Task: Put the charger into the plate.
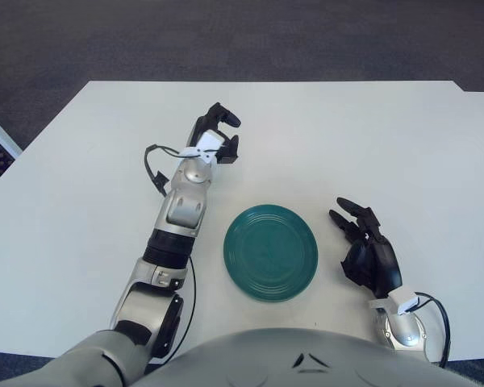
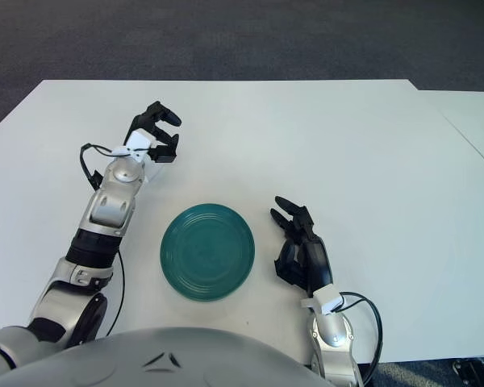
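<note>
A small white piece is fixed to the wrist of my left hand (image 1: 224,133), its black fingers curled. The hand is over the white table, up and to the left of the plate. The teal plate (image 1: 271,251) lies flat near the table's front edge with nothing in it. My right hand (image 1: 363,242) shows just right of the plate, fingers relaxed and spread, holding nothing.
The white table (image 1: 371,137) stretches wide to the back and right. Dark carpet lies beyond its far edge. A black cable (image 1: 155,165) loops off my left forearm. A strip of another surface shows at the far left edge.
</note>
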`<control>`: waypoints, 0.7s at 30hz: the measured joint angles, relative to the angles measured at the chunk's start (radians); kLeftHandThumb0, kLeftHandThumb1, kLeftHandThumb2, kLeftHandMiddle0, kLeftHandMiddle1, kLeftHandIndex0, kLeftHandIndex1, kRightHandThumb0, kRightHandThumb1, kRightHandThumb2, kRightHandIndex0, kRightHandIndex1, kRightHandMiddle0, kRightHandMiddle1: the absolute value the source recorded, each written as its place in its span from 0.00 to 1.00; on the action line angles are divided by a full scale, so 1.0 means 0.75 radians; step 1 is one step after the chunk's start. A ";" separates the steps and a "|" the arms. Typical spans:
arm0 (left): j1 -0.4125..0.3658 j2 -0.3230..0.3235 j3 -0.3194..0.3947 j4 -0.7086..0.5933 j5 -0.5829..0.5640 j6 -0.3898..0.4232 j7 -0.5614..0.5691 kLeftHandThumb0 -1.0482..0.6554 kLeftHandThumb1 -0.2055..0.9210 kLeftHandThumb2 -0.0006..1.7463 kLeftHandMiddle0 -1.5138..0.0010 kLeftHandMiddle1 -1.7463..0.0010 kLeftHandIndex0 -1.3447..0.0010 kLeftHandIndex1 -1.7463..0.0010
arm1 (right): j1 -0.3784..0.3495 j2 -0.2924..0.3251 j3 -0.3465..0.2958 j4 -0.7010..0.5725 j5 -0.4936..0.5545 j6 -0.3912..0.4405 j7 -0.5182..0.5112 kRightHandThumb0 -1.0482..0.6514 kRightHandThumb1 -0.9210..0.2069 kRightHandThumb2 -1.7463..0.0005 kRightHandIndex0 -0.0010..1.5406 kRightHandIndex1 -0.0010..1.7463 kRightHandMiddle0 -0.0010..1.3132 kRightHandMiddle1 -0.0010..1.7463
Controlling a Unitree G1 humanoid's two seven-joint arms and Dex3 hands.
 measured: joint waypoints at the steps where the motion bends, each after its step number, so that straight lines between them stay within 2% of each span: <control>1: 0.009 -0.007 0.019 -0.009 -0.039 -0.002 -0.014 0.08 0.99 0.46 0.76 0.87 0.98 0.56 | 0.000 -0.002 0.000 0.006 0.011 -0.005 0.005 0.04 0.00 0.32 0.32 0.01 0.10 0.40; 4: 0.036 -0.020 0.070 -0.019 -0.154 -0.030 -0.059 0.06 1.00 0.48 0.78 0.92 0.99 0.59 | -0.001 -0.007 0.000 0.010 0.016 -0.007 0.011 0.04 0.00 0.32 0.31 0.00 0.09 0.39; 9: 0.071 -0.019 0.111 -0.015 -0.301 -0.127 -0.157 0.03 1.00 0.50 0.80 0.97 1.00 0.62 | -0.010 -0.005 0.000 0.009 -0.019 -0.007 -0.016 0.05 0.00 0.32 0.31 0.00 0.08 0.39; 15: 0.080 -0.017 0.133 0.005 -0.400 -0.199 -0.214 0.02 1.00 0.51 0.82 0.99 1.00 0.64 | -0.028 -0.009 0.004 0.020 -0.022 -0.011 -0.026 0.05 0.00 0.32 0.27 0.00 0.06 0.38; 21: 0.093 -0.022 0.163 -0.008 -0.452 -0.192 -0.191 0.02 1.00 0.51 0.82 0.99 1.00 0.68 | -0.038 -0.023 0.013 0.024 -0.021 -0.003 -0.014 0.05 0.00 0.32 0.23 0.00 0.02 0.37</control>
